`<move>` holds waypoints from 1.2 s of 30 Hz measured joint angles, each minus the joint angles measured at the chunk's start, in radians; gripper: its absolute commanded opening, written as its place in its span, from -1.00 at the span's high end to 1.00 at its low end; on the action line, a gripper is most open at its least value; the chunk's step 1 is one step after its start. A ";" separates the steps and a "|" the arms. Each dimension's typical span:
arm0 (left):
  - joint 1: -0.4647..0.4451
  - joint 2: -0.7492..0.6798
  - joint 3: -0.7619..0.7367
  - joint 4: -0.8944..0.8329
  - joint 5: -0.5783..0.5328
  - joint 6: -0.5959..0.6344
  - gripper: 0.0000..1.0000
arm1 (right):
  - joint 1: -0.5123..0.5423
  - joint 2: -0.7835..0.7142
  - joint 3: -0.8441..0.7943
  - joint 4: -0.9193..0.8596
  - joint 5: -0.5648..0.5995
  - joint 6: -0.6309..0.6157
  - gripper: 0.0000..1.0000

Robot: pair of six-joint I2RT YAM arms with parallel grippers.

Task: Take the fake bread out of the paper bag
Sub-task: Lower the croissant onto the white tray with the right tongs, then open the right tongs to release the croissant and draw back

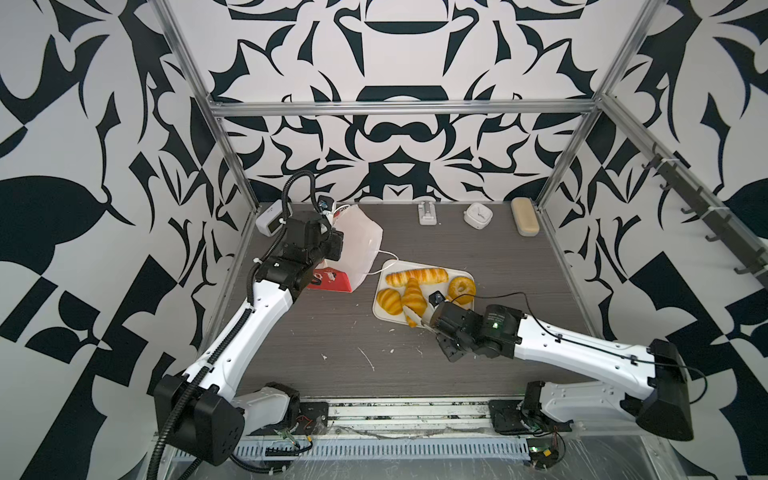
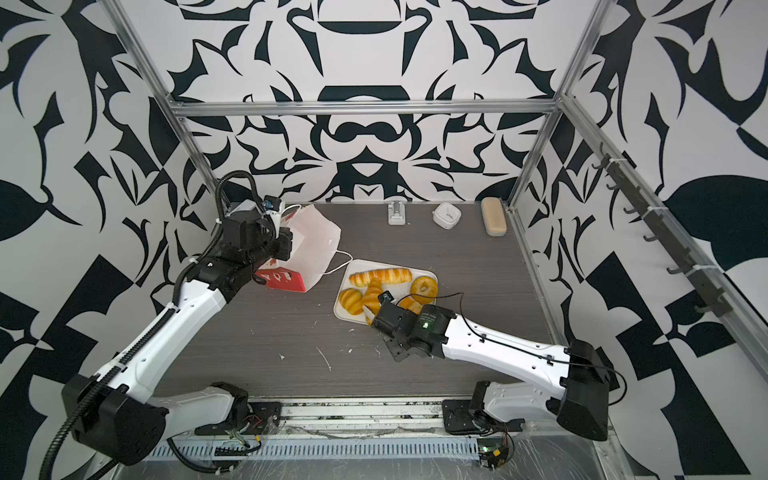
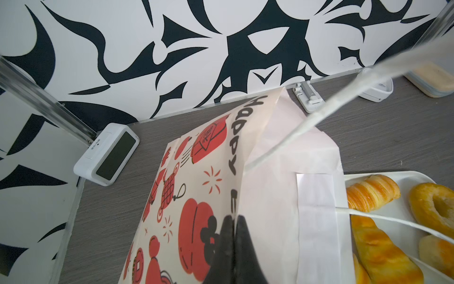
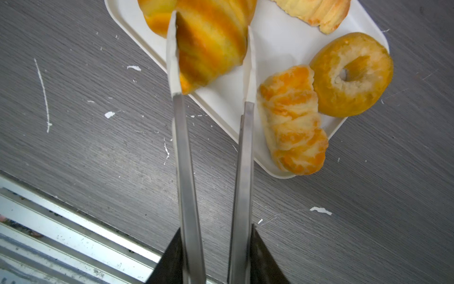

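Left wrist: "Happy" on paper bag (image 3: 194,172)

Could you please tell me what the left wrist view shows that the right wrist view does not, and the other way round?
Only the left wrist view shows the paper bag, its edge pinched in the shut left gripper, and a white device with a dark screen beside it. Only the right wrist view shows the right gripper closed on metal tongs, whose white tips flank a croissant. Both show the white tray, the ring bagel on it and the grey table.
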State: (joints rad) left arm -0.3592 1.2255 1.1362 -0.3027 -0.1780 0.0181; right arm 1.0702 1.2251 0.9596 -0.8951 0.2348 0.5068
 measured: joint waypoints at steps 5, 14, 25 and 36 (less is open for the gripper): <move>0.000 0.000 0.000 0.000 0.000 0.000 1.00 | -0.014 0.013 0.000 -0.004 -0.022 -0.030 0.46; 0.000 0.000 0.000 0.000 0.000 0.000 1.00 | -0.017 0.013 0.069 -0.089 -0.005 -0.100 0.49; 0.001 0.000 -0.018 0.012 -0.001 0.000 1.00 | -0.017 0.131 0.201 -0.253 0.063 -0.197 0.48; 0.006 0.000 -0.018 0.015 0.000 -0.001 1.00 | -0.017 0.184 0.244 -0.305 0.117 -0.227 0.20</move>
State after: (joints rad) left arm -0.3527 1.2259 1.1187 -0.2878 -0.1776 0.0174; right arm 1.0531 1.4090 1.2034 -1.2003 0.3515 0.2798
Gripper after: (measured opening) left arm 0.048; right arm 0.373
